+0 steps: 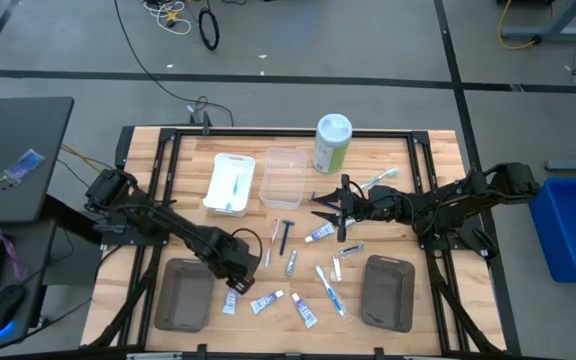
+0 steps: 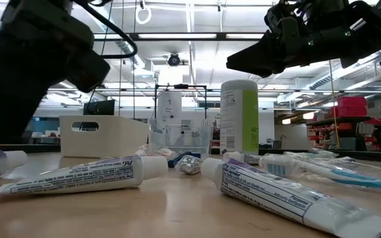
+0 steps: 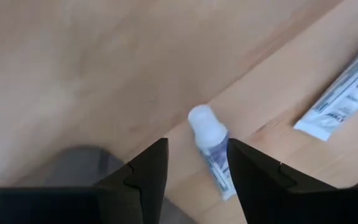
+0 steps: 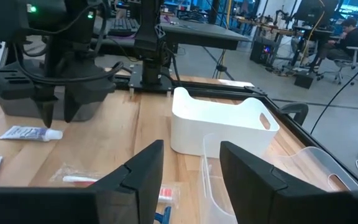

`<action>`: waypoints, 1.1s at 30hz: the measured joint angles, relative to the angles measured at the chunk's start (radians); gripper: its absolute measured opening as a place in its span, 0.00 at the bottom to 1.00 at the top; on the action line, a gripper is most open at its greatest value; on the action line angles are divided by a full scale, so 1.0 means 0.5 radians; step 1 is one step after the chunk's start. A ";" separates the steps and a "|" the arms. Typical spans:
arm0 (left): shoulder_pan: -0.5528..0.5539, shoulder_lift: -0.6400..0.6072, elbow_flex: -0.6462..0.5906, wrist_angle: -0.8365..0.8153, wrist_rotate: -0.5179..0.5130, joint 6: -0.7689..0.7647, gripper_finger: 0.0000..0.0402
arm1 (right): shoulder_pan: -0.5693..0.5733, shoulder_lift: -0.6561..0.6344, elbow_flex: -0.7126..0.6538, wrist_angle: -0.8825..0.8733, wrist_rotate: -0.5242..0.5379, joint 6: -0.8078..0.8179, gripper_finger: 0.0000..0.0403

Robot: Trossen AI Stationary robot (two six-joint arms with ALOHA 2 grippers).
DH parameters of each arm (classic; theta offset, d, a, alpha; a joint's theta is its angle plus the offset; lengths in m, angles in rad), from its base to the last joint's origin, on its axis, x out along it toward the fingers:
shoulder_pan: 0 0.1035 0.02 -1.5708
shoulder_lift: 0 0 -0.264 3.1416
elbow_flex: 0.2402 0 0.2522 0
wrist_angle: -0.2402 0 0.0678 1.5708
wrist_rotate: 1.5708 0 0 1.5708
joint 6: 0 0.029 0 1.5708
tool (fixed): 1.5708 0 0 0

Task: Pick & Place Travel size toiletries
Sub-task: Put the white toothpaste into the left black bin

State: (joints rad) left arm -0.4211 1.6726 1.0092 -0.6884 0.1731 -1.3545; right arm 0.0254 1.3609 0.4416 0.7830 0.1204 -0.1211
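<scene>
The toiletries lie scattered on the wooden table: small white tubes (image 1: pixel 265 300), a dark razor (image 1: pixel 285 236) and slim toothbrushes (image 1: pixel 330 286). My left gripper (image 1: pixel 240 285) hangs open over the near-left tube (image 1: pixel 230 301). In the left wrist view its fingers (image 3: pixel 197 142) stand on either side of that tube's white cap end (image 3: pixel 207 134) without touching it. My right gripper (image 1: pixel 315 205) is open and empty, held above the table beside the clear tray (image 1: pixel 283 178). In its own view the fingers (image 4: pixel 191 146) point toward the white tray (image 4: pixel 222 124).
A green-and-white canister (image 1: pixel 332 143) stands at the far edge, right of the clear tray. The white tray (image 1: pixel 230 183) holds a few items. Grey trays sit near left (image 1: pixel 183 293) and near right (image 1: pixel 389 290). More tubes (image 2: pixel 78 175) lie along the near edge.
</scene>
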 joint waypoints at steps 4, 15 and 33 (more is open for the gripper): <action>-0.011 0.000 0.000 0.053 -0.081 -0.076 0.43 | 0.000 0.000 0.000 0.000 0.000 -0.017 0.41; -0.010 0.124 0.012 0.150 -0.064 0.030 0.43 | 0.000 0.000 0.001 0.007 0.000 -0.036 0.41; 0.116 0.124 0.142 0.050 0.186 0.987 0.18 | 0.000 -0.001 0.000 0.005 0.001 -0.037 0.41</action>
State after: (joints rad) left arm -0.3630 1.7344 1.0804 -0.6633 0.2662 -0.8608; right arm 0.0256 1.3605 0.4416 0.7856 0.1207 -0.1394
